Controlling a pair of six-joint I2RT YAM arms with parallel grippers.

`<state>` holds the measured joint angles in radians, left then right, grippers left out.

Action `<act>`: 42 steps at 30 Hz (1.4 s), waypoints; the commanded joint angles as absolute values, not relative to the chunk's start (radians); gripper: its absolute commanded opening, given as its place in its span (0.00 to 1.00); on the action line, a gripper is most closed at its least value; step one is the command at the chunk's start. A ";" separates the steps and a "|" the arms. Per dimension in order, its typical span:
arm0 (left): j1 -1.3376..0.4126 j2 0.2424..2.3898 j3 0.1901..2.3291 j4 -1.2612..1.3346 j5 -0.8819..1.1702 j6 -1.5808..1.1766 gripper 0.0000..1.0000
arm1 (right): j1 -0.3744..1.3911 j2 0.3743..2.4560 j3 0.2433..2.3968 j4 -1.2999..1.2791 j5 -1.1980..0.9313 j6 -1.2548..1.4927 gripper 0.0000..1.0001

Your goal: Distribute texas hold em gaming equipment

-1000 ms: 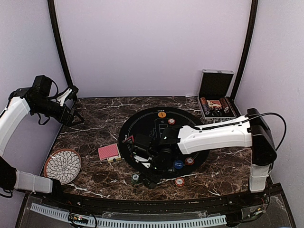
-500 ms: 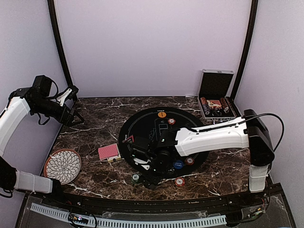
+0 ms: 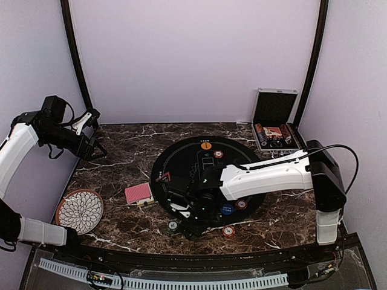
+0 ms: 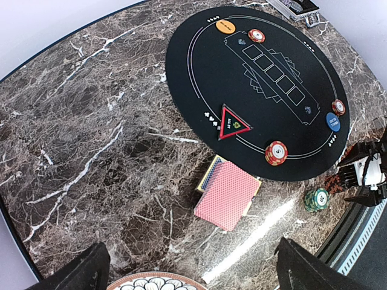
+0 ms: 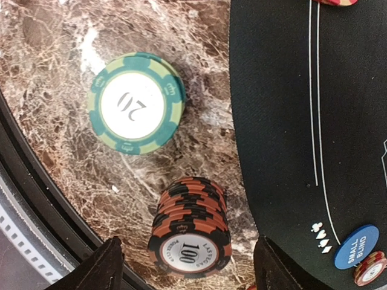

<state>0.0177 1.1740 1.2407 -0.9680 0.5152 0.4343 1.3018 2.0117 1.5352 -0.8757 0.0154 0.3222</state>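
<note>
A stack of orange-and-black "100" poker chips (image 5: pixel 190 235) stands on the marble just off the black mat (image 5: pixel 302 121). My right gripper (image 5: pixel 188 243) straddles it, open, with a gap on each side. A green "20" chip stack (image 5: pixel 135 103) sits beside it, seen from above as the green chip (image 3: pixel 173 226). Red-backed cards (image 4: pixel 228 193) lie left of the mat, also the cards (image 3: pixel 138 193). On the mat are an orange button (image 3: pixel 206 145), a blue button (image 3: pixel 227 209) and red chips (image 4: pixel 276 152). My left gripper (image 3: pixel 94 136) hangs open, high at the far left.
A flower-patterned plate (image 3: pixel 79 210) sits at the near left. The open chip case (image 3: pixel 275 130) stands at the back right. A red triangle marker (image 4: pixel 232 122) lies on the mat's left part. Another red chip (image 3: pixel 228 231) lies near the front edge.
My right gripper's fingers have drawn closer together around the orange-and-black stack, and the right arm has shifted slightly left. The left arm has not moved.
</note>
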 commanded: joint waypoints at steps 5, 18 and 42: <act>0.021 1.150 1.255 -0.989 0.523 0.450 0.99 | 1.310 2.042 1.570 -0.859 0.028 0.315 0.69; 0.021 1.149 1.250 -0.985 0.519 0.449 0.99 | 1.310 2.036 1.572 -0.853 0.042 0.320 0.50; 0.021 1.147 1.250 -0.988 0.521 0.448 0.99 | 1.244 1.949 1.668 -0.937 0.105 0.344 0.18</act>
